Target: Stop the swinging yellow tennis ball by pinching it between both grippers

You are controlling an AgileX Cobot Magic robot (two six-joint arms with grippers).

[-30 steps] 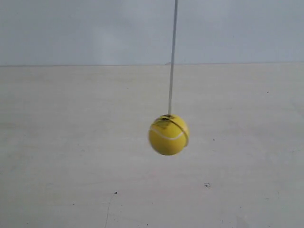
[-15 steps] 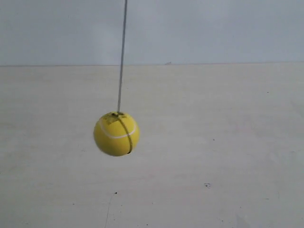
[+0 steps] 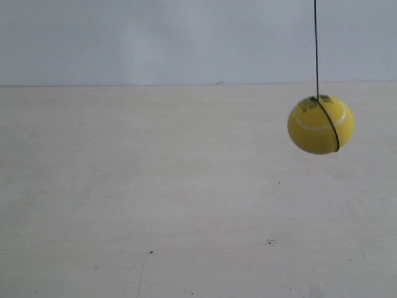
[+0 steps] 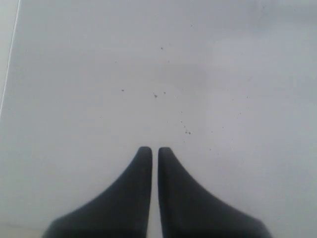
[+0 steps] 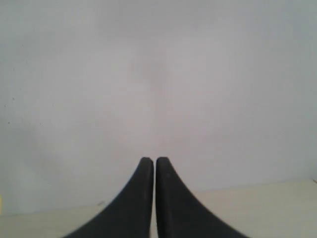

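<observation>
In exterior and right wrist views, tennis ball (image 3: 321, 124)

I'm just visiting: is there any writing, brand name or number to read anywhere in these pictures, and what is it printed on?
Yellow tennis ball: small dark print near its top, beside the string; too blurred to read.
Left end effector: plain black, no text.
Right end effector: plain black, no text.
Pale surface and wall: only specks, no writing.
</observation>
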